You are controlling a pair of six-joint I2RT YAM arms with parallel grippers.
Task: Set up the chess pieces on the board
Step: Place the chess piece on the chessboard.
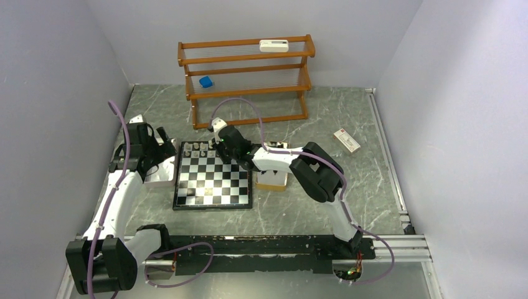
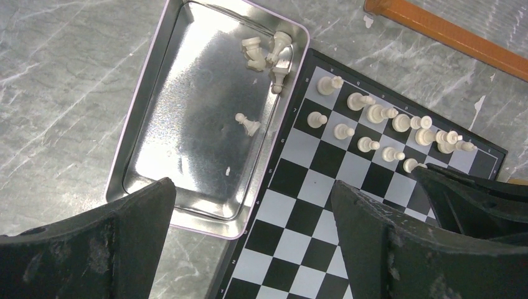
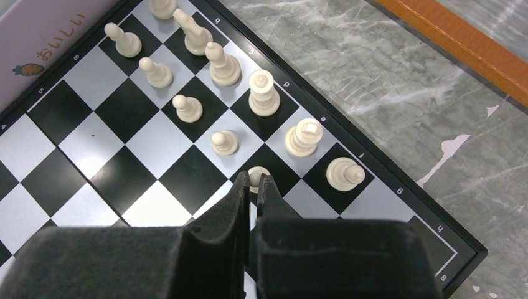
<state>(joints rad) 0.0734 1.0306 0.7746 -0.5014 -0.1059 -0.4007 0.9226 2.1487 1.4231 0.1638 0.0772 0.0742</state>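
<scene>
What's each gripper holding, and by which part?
The right gripper seems to pinch a cream pawn between its fingertips, only the pawn's top showing; the left gripper is open, empty.

We see even, soft overhead light, no hard shadows. Glare smears across the metal tray (image 2: 187,143) & glossy squares of the board (image 2: 311,218). Top view is soft, low-res; wrist views sharper, w/ the near fingers (image 3: 212,243) blurred.

A grey marbled table (image 1: 373,205) carries the chessboard (image 1: 212,180) near its middle. A metal tray (image 2: 187,112) lies just beside its left edge and a cream box (image 1: 273,179) by its right. A wooden rack (image 1: 249,92) stands at the far side, and a small flat packet (image 1: 347,141) lies well to the right.
</scene>
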